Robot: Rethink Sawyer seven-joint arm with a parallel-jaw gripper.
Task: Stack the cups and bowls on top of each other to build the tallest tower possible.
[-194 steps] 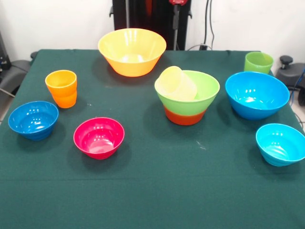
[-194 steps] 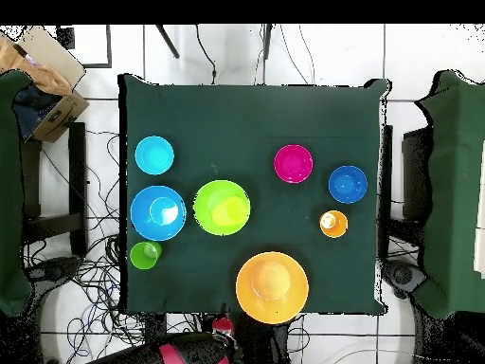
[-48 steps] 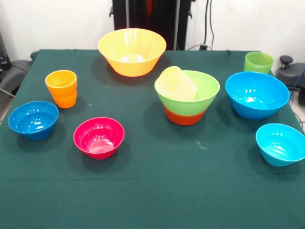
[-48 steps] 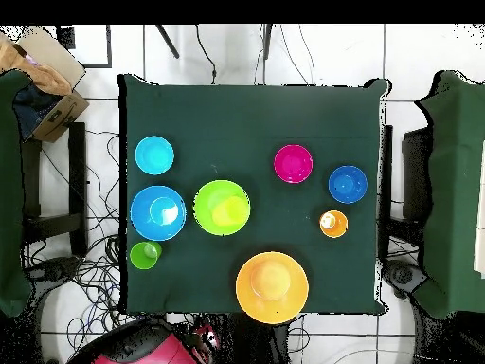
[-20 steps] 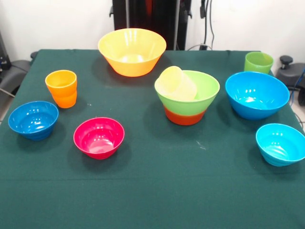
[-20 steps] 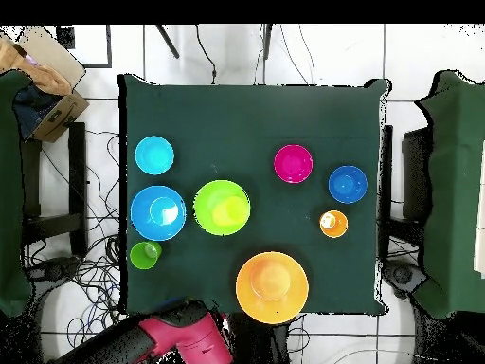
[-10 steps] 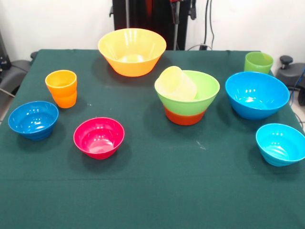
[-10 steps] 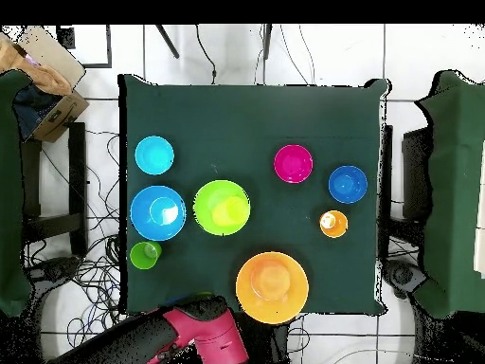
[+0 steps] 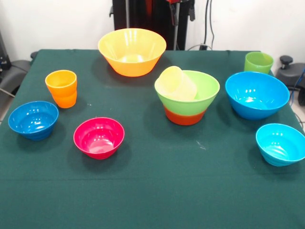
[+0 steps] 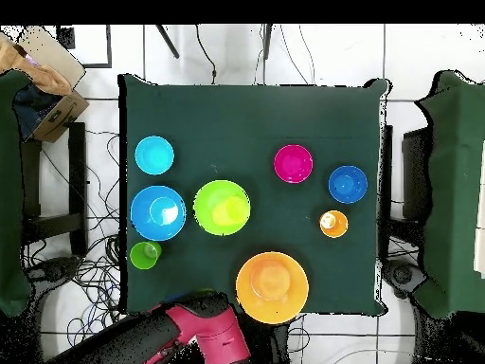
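The tower stands right of centre: the light green bowl (image 9: 202,93) nested in the orange-red bowl (image 9: 185,117), with the pale yellow cup (image 9: 177,83) lying tilted inside. The orange cup (image 9: 61,88), small dark blue bowl (image 9: 33,119) and magenta bowl (image 9: 99,137) sit at the left. The big yellow-orange bowl (image 9: 132,50) is at the far middle. The light green cup (image 9: 258,62), big blue bowl (image 9: 257,95) and small cyan bowl (image 9: 280,143) are at the right. My gripper (image 9: 178,7) shows only at the top edge, behind the yellow-orange bowl, holding nothing I can see.
In the overhead view the red arm (image 10: 204,332) reaches over the table's (image 10: 246,114) robot-side edge, between the light green cup (image 10: 145,255) and the yellow-orange bowl (image 10: 272,286). Cables and a cardboard box (image 10: 43,66) lie on the floor around the table.
The red arm has swung from beside the table towards its robot-side edge, and its end now shows at the top of the front view. No cup or bowl has moved.
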